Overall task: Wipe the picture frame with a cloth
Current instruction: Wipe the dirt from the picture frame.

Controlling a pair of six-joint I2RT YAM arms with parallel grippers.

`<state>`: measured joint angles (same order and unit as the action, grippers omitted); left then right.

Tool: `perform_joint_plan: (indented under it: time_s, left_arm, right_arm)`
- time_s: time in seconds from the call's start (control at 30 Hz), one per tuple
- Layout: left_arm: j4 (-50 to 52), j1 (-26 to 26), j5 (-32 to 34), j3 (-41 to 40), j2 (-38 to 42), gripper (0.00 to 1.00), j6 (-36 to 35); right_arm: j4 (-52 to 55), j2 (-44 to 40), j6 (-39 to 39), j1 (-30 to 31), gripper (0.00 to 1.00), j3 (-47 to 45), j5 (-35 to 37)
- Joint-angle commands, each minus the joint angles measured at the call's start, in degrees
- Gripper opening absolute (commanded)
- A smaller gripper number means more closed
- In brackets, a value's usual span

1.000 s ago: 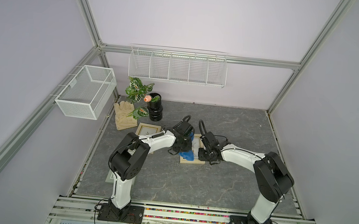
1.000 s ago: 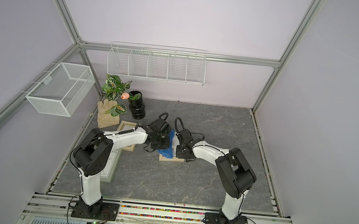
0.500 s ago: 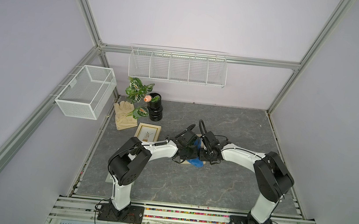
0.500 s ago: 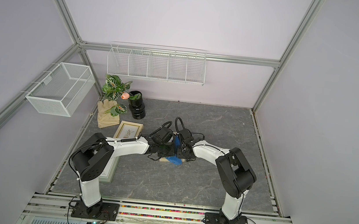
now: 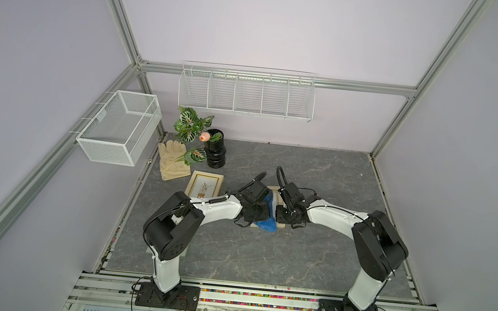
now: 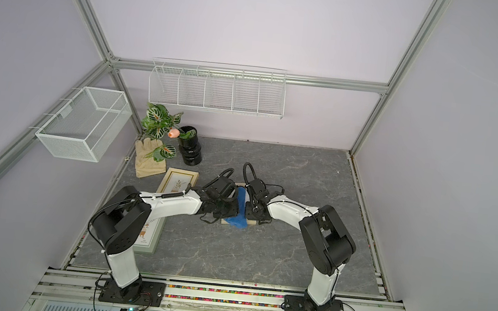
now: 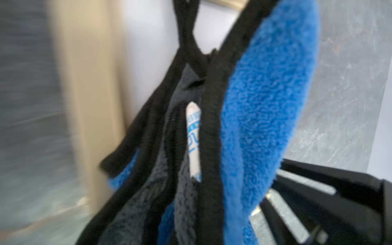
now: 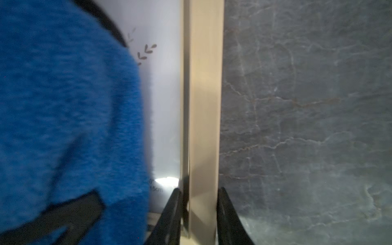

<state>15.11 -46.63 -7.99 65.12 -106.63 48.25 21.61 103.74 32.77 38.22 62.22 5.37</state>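
On the left side of the grey worktop (image 5: 293, 257) a beige glove (image 5: 173, 162) lies beside a black vase (image 5: 215, 155) with leaves. A small framed print (image 5: 204, 185) lies flat just in front of them. Toward the middle, the left tool (image 5: 258, 213) is clenched on the blue cloth (image 5: 267, 224). The cloth hangs from it in folds and covers part of the picture frame (image 8: 203, 106). This frame lies flat on the worktop between the two arms. On its right side, the right tool (image 8: 199, 197) is grasping the beige rail of the frame, one finger on each side.
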Motion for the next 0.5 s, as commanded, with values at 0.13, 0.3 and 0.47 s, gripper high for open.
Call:
perform_joint_plan:
  time_s: [0.13, 0.3, 0.47]
  left_arm:
    - [7.37, 1.06, 2.37, -2.61, 1.7, 0.0, -0.07]
    - [13.3, 3.69, 8.46, -6.88, 8.0, 0.0, -3.35]
    - [10.83, 3.59, 5.08, -4.74, 5.19, 0.0, -2.23]
  right_arm:
    - [2.11, 0.37, 1.79, -1.11, 0.21, -2.0, 2.97]
    - [1.69, 0.75, 1.33, -1.1, 0.21, -2.0, 2.96]
    - [1.49, 0.72, 1.31, -0.99, 0.21, -2.14, 2.72]
